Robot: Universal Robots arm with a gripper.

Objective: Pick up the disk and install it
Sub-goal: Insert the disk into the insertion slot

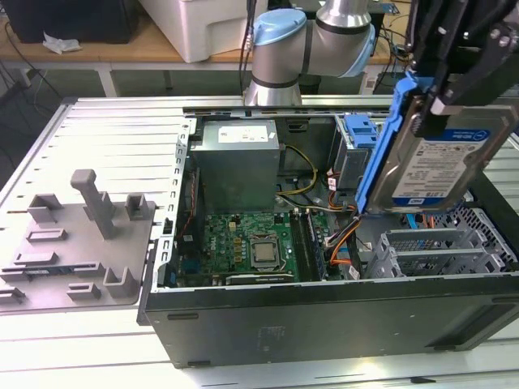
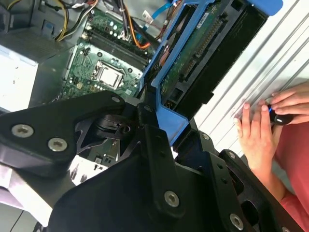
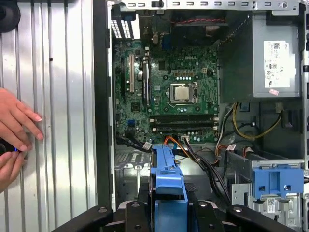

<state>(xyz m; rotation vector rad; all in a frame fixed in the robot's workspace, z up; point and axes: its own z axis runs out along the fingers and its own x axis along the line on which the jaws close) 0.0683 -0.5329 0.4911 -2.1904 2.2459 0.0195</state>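
- Exterior view: black gripper in the upper right of the frame, jaws clamped on the upper end of the disk, a flat silver rectangular hard drive with a white-and-blue label in a blue plastic carrier bracket.
- The disk is in the air and not seated. It hangs below the gripper with its long axis steep, its lower end over the open dark-grey computer case.
- Key relation: the grey metal drive cage with a blue plastic latch sits just to the exterior view's left of the disk's lower end. It looks near but apart.
- Grey power-supply box at upper centre, green motherboard at centre, grey moulded fixture tray at the frame's left.
- Second wrist view: the disk's green circuit-board underside faces the camera, and the blue bracket rail runs into the gripper. A person's hand rests on the ribbed metal table.
- First wrist view: looking along the disk's long axis into the case. The latched cage is off to one side, not in line. I cannot tell the height gap.
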